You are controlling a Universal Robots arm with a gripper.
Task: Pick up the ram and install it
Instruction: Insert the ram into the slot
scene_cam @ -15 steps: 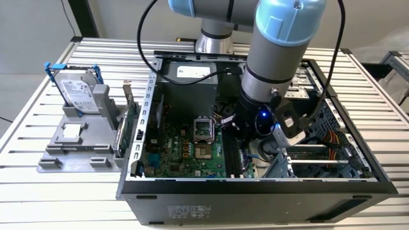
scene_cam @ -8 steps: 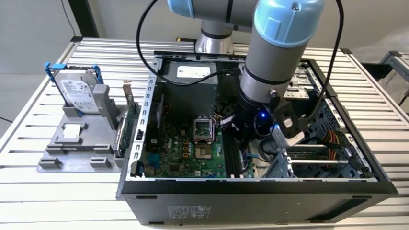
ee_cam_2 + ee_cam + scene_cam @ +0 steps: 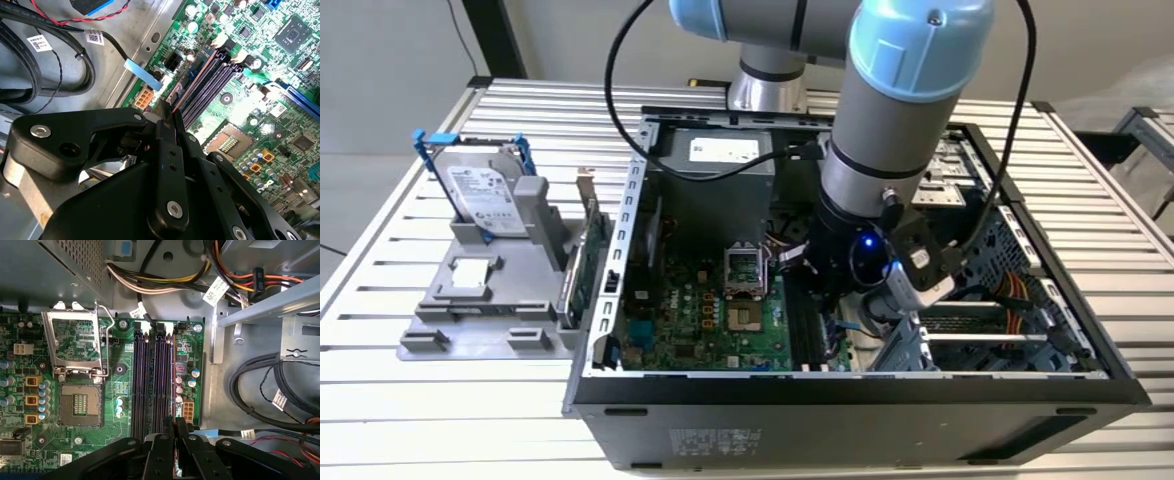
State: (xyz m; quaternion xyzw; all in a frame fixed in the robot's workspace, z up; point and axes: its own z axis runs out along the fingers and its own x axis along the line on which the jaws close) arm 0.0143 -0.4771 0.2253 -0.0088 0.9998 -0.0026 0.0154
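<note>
My gripper (image 3: 169, 118) is down inside the open computer case (image 3: 854, 385), over the motherboard's black memory slots (image 3: 150, 385). Its black fingers (image 3: 176, 426) are shut on the ram (image 3: 172, 382), a thin blue stick seen edge-on. The ram (image 3: 194, 82) runs in line with the slot nearest the board's edge, right above or in it; I cannot tell whether it is seated. In the exterior view the gripper (image 3: 838, 305) is low in the case, at the slots on the exterior view's right of the processor socket (image 3: 744, 268).
Cable bundles (image 3: 260, 385) and a metal drive cage (image 3: 961, 335) lie close beside the slots. The power supply (image 3: 720, 155) fills the case's back. Outside, on the exterior view's left, a grey fixture (image 3: 480, 300) holds a hard drive in a blue frame (image 3: 487, 195) and a green card (image 3: 587, 265).
</note>
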